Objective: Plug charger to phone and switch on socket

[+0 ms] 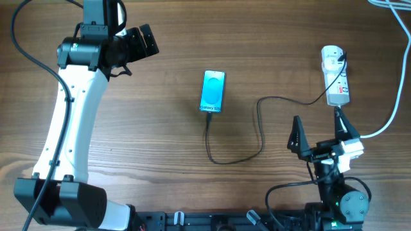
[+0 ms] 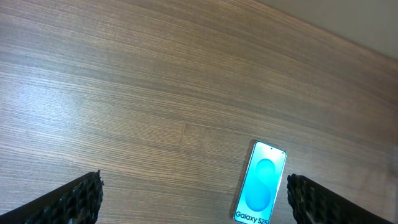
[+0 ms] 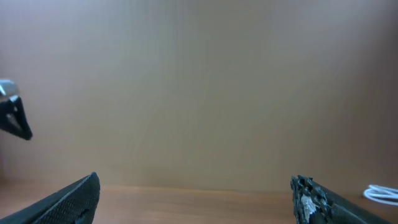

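While both my tools hang spread wide and empty over the brown wood-grain worktop point(image 1: 192, 38), the overhead view shows where trouble could start. The thin black looping charger cable point(image 1: 259, 125) runs from the white elongated power-strip socket point(image 1: 335, 77) to the lower end of the small cyan-screened smartphone point(image 1: 213, 91). I cannot tell whether its tip is seated or only touching. A push off-line would, I judge, slide the light phone rather than seat the tip. My right tool point(image 1: 319, 131) sits just below the socket, near the thick white cord point(image 1: 393, 119). If it reaches for the switch, a finger could snag cable or cord and drag the strip. My left tool point(image 1: 142, 40) is well apart from everything, at the far left.

From the left wrist, the left tool's two dark fingers point(image 2: 74, 199) stand wide with nothing between them. The phone lies ahead, nearer the finger at the picture's right, untouched.

From the right wrist, the right tool's fingers are likewise wide and bare. The picture is blurred, and only a bit of white cord and part of my left arm show at the edges.
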Tool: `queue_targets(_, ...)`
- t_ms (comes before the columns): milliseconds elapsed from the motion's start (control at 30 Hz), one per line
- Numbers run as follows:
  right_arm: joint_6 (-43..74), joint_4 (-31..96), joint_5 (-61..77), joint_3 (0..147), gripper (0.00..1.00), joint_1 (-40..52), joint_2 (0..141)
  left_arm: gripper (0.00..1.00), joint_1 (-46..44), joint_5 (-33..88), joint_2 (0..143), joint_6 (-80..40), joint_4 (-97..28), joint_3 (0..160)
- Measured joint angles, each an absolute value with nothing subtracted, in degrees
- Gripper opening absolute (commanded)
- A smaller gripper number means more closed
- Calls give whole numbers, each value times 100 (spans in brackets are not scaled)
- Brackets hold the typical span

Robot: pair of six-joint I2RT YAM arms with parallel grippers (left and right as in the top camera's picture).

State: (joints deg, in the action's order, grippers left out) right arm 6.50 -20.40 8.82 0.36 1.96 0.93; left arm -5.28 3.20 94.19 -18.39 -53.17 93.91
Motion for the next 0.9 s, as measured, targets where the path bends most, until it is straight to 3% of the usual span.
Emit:
queue_targets(500, -773, -34, 827, 36, 100, 196, 84, 100, -528, 301, 9419, -1839, -5317, 9391)
queue_targets(900, -1048, 8, 460, 36, 100, 196, 84, 100, -528, 301, 9419, -1839, -5317, 9391)
